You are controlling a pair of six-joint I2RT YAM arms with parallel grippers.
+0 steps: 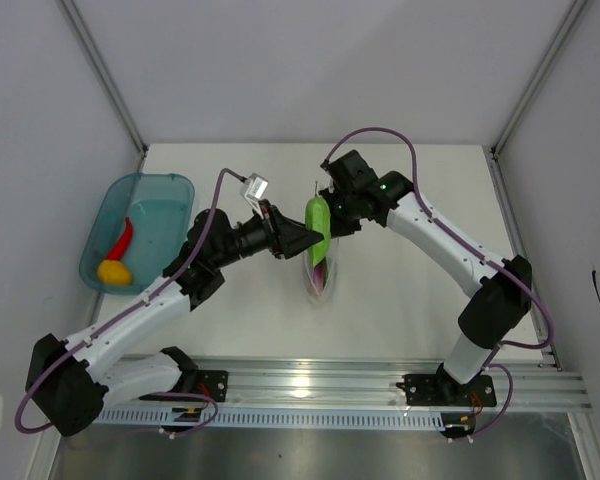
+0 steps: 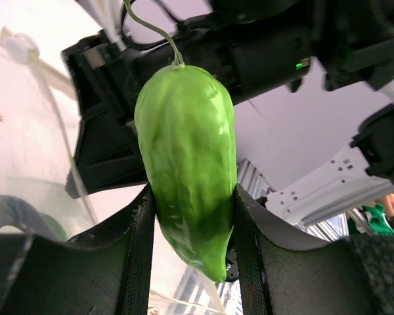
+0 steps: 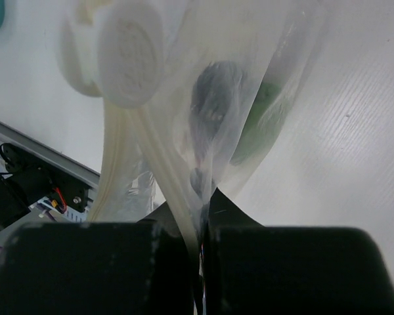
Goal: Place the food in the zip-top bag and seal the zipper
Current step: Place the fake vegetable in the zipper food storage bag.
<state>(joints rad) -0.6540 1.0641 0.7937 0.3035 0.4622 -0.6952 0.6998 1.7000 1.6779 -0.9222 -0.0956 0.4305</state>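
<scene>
One green vegetable (image 2: 187, 157), clamped in the left end effector (image 2: 193, 203), should go straight down into the zip-top bag (image 3: 184, 98) pinched by the closed right end effector (image 3: 202, 226).

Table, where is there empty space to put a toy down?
Bare table lies right of the bag, inside the right arm's bend, and between bag and rail. Crowded in the middle: the left gripper holds a green pepper at the bag's mouth, the right gripper pinches its edge. The tray takes the left.

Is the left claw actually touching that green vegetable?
Touching. The left wrist view shows both fingers of the left gripper pressed against the green vegetable's sides.
</scene>
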